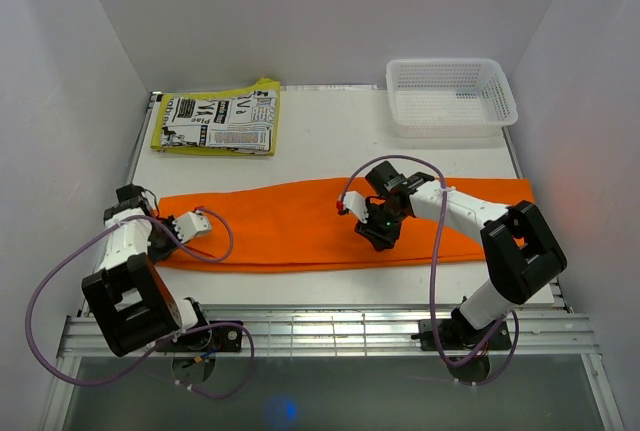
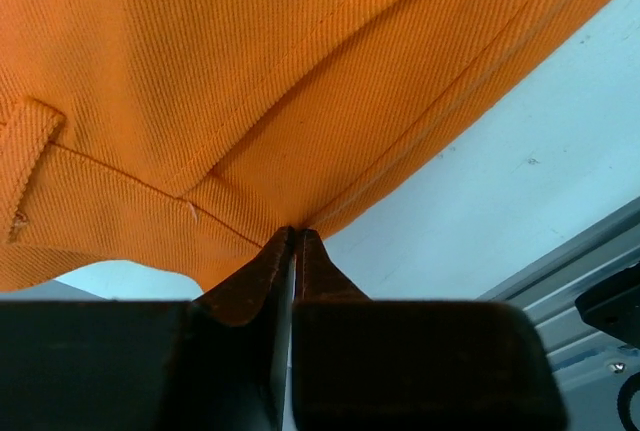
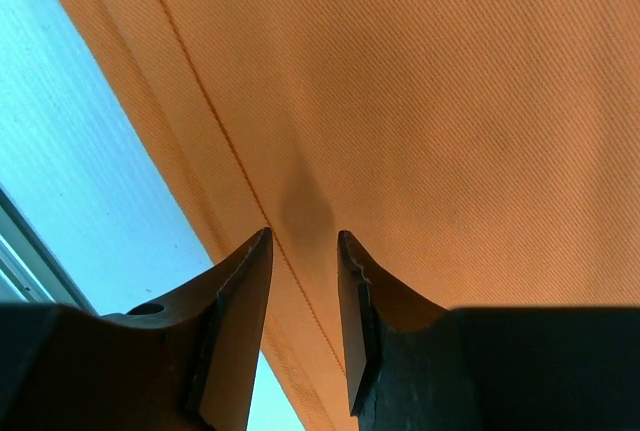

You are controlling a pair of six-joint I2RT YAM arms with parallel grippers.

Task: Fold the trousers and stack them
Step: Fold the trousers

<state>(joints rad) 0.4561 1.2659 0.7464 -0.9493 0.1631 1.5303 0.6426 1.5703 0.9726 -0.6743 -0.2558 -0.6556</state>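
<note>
The orange trousers (image 1: 300,226) lie stretched left to right across the white table (image 1: 330,146). My left gripper (image 1: 205,219) is at their left end. In the left wrist view its jaws are closed to a hairline at the near edge of the trousers (image 2: 250,71), with creases in the cloth running into the left gripper (image 2: 295,231). My right gripper (image 1: 380,239) points down onto the middle of the trousers. In the right wrist view the right gripper (image 3: 304,236) stands open just above the trousers (image 3: 450,101), beside a seam near their edge, with nothing held between its fingers.
A white mesh basket (image 1: 450,96) stands at the back right. A yellow-edged printed paper (image 1: 218,121) lies at the back left. A metal rail (image 1: 330,331) runs along the near edge of the table. White walls close in both sides.
</note>
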